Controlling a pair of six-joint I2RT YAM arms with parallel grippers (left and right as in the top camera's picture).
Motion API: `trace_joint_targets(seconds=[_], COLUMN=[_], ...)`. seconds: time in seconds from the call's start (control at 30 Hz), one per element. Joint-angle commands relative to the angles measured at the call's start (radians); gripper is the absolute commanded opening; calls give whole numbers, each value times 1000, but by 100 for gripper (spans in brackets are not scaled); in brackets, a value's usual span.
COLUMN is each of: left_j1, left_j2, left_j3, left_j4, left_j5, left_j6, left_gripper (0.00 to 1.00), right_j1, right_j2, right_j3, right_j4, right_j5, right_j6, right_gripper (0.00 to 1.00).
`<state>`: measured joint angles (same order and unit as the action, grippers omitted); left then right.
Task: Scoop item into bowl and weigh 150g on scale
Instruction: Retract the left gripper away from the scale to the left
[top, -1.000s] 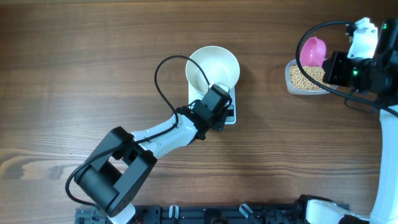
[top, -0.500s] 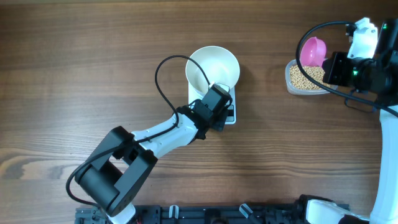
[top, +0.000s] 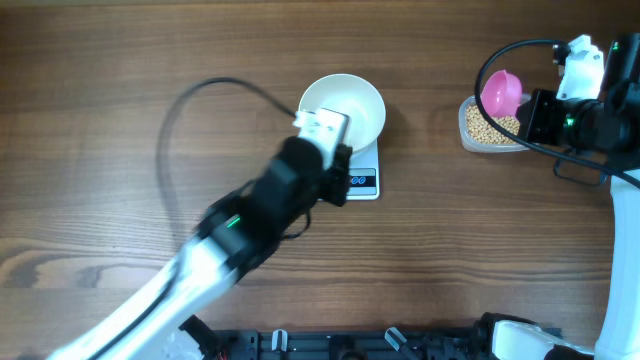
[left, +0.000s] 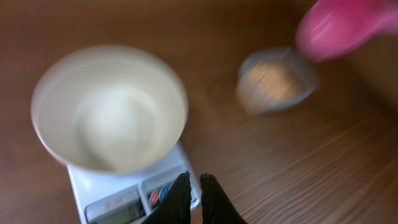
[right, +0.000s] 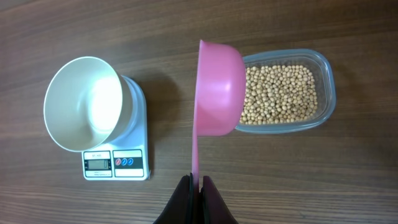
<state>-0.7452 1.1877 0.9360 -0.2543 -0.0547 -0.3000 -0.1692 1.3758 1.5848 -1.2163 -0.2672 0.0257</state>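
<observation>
Overhead first: the left arm reaches up from the lower left, smeared with blur, its wrist end over the near rim of the bowl. The bowl sits on the scale in the middle of the worktop. Over on the right, the right arm comes in from the edge and carries the pink scoop over the upper edge of the clear container. The beans are heaped inside it, well apart from the bowl. Left wrist view now, and it's blurry: the left fingers poke up at the bottom, empty, just in front of the scale's button edge. The bowl is beyond them, up and to the left. Only a thin slit shows between them, and I can't tell whether they're truly pressed together. Container and scoop are soft blobs at top right. Right wrist view, nice and sharp: the right fingers are pinching the end of the scoop's thin handle, which runs straight away from them up the frame. The cup is rolled on its side, rim edge-on, mouth facing left toward the bowl, rounded back bulging right over the container's left end. The container's long axis lies crosswise, left to right. Bowl and scale sit off to the left, display edge toward the bottom.
</observation>
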Motion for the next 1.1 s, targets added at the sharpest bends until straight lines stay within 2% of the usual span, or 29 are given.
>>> trace_joint_targets(seconds=[0.0,0.03,0.07,0.1,0.13,0.23,0.33,0.53,0.73,0.87,0.93,1.07], left_j1=[2,2,2,2,2,13,85,321,603,726,767,771], left_j2=[-163,-205,-225,-238,-246,-264,-288,-292,-244,-201,-161,-111], left_j3=[0,0,0,0,0,0,0,0,0,0,0,0], left_j4=[-14,-34,-55,-76,-94,-173,-247,-328,-462,-555,-606,-635], left_j5=[-6,-32,-60,-95,-135,-315,-407,-419,-418,-418,-418,-409], left_j6=[-14,-14,-14,-14,-14,-29,-31,-29,-29,-29,-29,-30], left_gripper=[27,35,55,92,100,100,100,100,100,100,100,100], right_j1=[-2,-2,-2,-2,-2,-2,-2,-2,-3,-4,-35,-119], right_j2=[8,8,8,8,8,8,8,10,47,100,130,138], right_j3=[17,17,17,16,17,17,17,15,-5,-5,-4,-2], right_j4=[2,3,3,3,2,0,-1,11,27,66,142,272], right_j5=[11,12,12,12,12,8,-4,-52,-45,-9,79,81], right_j6=[1,1,0,0,-1,-58,-116,-328,-605,-597,-490,-317], right_gripper=[4,4,4,4,4,4,4,4,4,4,4,4])
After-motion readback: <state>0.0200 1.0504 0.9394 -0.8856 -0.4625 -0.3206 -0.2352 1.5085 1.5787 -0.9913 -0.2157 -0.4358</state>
